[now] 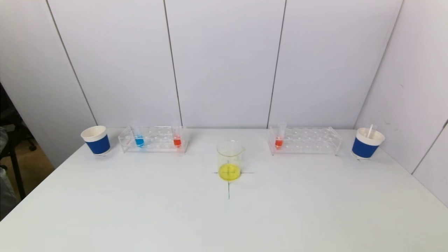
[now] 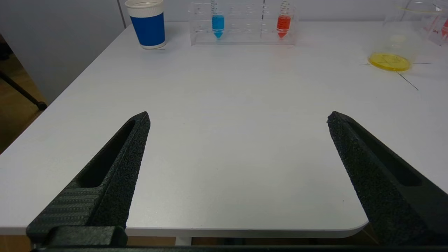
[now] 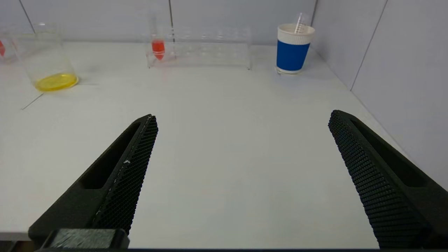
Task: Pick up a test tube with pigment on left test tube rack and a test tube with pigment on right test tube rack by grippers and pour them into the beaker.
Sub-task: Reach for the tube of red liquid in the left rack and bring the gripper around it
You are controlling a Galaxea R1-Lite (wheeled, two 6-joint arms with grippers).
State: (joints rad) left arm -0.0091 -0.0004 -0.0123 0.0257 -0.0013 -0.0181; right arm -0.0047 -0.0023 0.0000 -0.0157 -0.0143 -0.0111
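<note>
Yellow liquid sits in the beaker (image 1: 230,159); left gripper (image 2: 238,119) and right gripper (image 3: 243,119) fingers spread.

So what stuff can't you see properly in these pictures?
- Left gripper and right gripper: out of the head view, below its edge; each shows only in its own wrist view.
- Beaker: rim cut off by the left wrist view's edge.
- Right cup: a clear tube pokes out; the cup wall hides the rest.
- Tube markings: too small to read.
</note>
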